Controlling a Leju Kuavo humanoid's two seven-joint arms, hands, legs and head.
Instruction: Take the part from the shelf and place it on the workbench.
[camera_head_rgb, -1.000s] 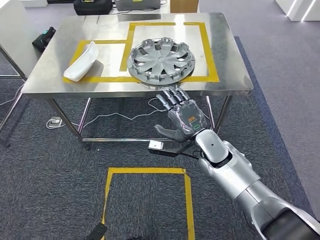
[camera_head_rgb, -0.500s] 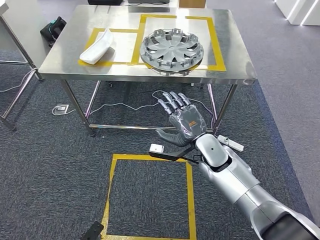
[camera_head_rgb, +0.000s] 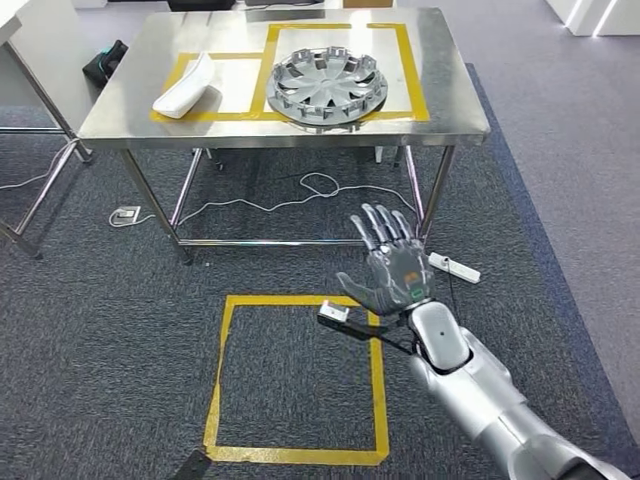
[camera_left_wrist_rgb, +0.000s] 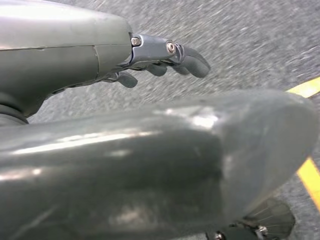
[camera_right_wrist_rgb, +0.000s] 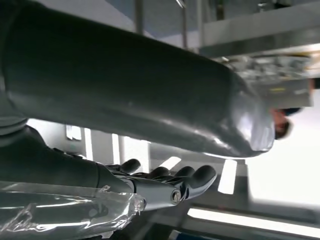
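Right hand (camera_head_rgb: 392, 268) empty, fingers spread, over carpet short of the workbench (camera_head_rgb: 445, 110). Left hand (camera_left_wrist_rgb: 166, 57) empty, fingers loosely curled above carpet. Wheel cover (camera_head_rgb: 326, 86) lies flat on workbench, beside white part (camera_head_rgb: 185, 86).

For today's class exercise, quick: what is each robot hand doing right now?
Left hand: holds nothing; whether it is open cannot be told.
Right hand: open, fingers spread, holding nothing.
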